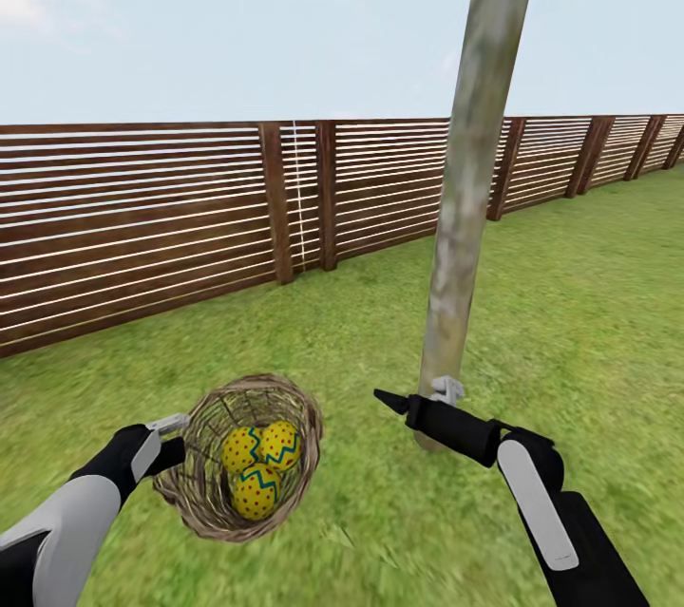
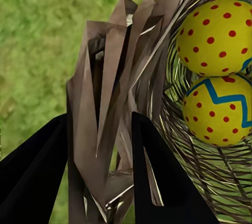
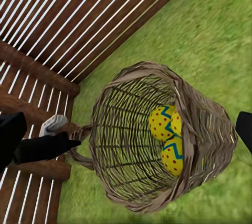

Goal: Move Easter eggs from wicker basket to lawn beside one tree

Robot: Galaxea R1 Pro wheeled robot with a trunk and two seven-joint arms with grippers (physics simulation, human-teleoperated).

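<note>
With my left gripper (image 2: 100, 155) fingers clamped on the wicker basket (image 1: 204, 498) rim, lower left by the tree (image 1: 470, 199), I hold my spread, empty right gripper (image 1: 418, 395) by the foot of the tree.

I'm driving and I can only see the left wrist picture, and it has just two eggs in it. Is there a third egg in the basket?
Observer: Yes. The head view shows three eggs in the basket.
Operator: Is a tree close?
Observer: Yes. A tree stands on the lawn just right of the basket.
Operator: Where's my other gripper?
Observer: The right gripper is open by the foot of the tree, apart from the basket.
</note>
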